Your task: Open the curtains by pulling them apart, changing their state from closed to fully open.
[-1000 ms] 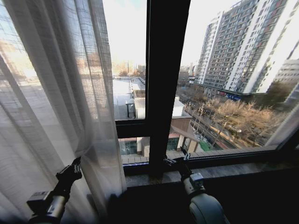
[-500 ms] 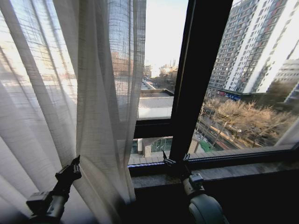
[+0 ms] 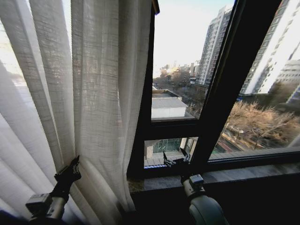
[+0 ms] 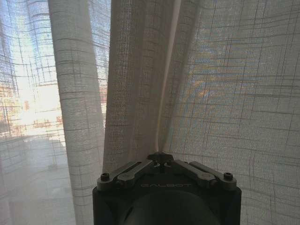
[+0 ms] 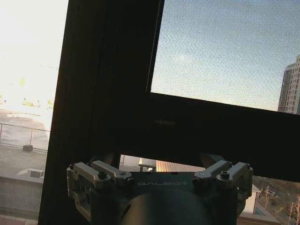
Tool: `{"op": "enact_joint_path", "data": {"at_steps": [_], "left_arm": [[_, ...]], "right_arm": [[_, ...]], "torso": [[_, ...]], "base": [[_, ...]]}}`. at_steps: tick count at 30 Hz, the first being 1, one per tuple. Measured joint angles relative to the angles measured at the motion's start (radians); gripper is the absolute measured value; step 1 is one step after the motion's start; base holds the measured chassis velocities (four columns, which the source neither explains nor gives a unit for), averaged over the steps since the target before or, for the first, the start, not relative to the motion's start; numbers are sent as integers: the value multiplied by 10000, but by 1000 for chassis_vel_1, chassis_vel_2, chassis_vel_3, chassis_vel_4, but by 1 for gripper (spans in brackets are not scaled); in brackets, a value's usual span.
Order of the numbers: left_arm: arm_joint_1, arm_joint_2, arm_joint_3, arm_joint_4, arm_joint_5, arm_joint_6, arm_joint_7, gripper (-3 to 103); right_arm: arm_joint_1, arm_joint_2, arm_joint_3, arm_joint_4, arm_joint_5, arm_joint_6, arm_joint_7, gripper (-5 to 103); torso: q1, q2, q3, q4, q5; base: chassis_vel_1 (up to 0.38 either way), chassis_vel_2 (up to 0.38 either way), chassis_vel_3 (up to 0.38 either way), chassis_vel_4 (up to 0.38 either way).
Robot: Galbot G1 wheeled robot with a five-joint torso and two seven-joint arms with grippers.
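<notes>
The sheer white curtain (image 3: 89,93) hangs in tight vertical folds over the left half of the head view. My left gripper (image 3: 68,172) is low down among those folds. In the left wrist view the left gripper (image 4: 160,155) is shut on a pinched fold of the curtain (image 4: 140,93), and the fabric fans out from the pinch. My right gripper (image 3: 176,161) is held in front of the bare window just above the sill. In the right wrist view the right gripper (image 5: 161,161) is open with nothing between its jaws.
Dark window frame bars (image 3: 225,93) cross the glass, one upright right beside the curtain's edge (image 3: 143,122). A stone sill (image 3: 243,176) runs under the window, with a dark wall below it. The right wrist view faces the frame's crossbar (image 5: 211,122).
The whole head view has shifted: the frame bars slid to the right in the picture, so the camera moved. Both grippers keep their places in it. The curtain is bunched tighter.
</notes>
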Motion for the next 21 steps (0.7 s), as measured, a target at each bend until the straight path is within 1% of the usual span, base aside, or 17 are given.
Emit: {"op": "enact_joint_path", "data": {"at_steps": [1,18,21], "left_arm": [[1,-14,1,0,10,-9,0,0],[1,-71,-1,1,60,-84,-7,0],[12,-74,-1,0,67,-94,-6,0]], "right_arm": [[-5,3,-1,0,0,3,0,100],[-104,86,-115,41,-158,35,-20,100],[-145,104,-139,44,-188,42,-20,100]], "torso": [[0,0,0,3,-2],[0,0,0,4,-5],[-1,0,0,1,-2]], "base": [[326,352,-345,-331],[349,354,-361,-348],[350,335,-363,-351]]}}
